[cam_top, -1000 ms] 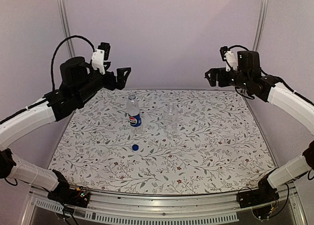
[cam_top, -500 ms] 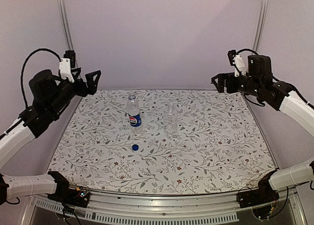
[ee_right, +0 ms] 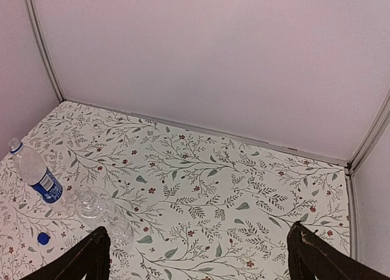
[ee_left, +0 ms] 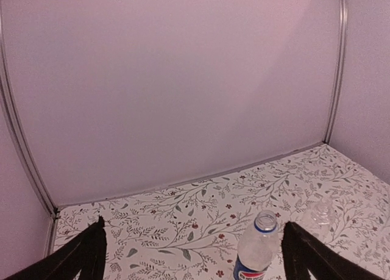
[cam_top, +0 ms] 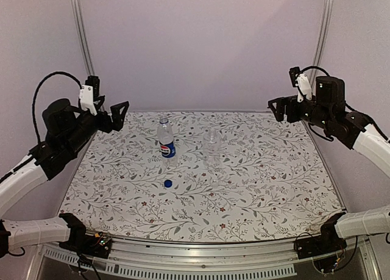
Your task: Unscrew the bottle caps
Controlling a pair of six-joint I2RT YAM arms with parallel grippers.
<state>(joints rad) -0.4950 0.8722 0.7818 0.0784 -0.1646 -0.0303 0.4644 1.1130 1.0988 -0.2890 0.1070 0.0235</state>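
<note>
Looking down, we see the Pepsi bottle [cam_top: 165, 141], mouth open, upright near the plain bottle [cam_top: 212, 144]; contents unclear. A blue cap [cam_top: 167, 183] lies on the table [cam_top: 274, 188] nearer us. The left gripper [cam_top: 120, 115] and right gripper [cam_top: 277, 109] hang spread wide, holding nothing.

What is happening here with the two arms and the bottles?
Neither arm handles anything. The left gripper and the right gripper hang open, raised at the far sides. The Pepsi bottle and the plain bottle stand upright on the flowered cloth. The blue cap lies on it, in front of the Pepsi bottle, whose mouth is open.
</note>
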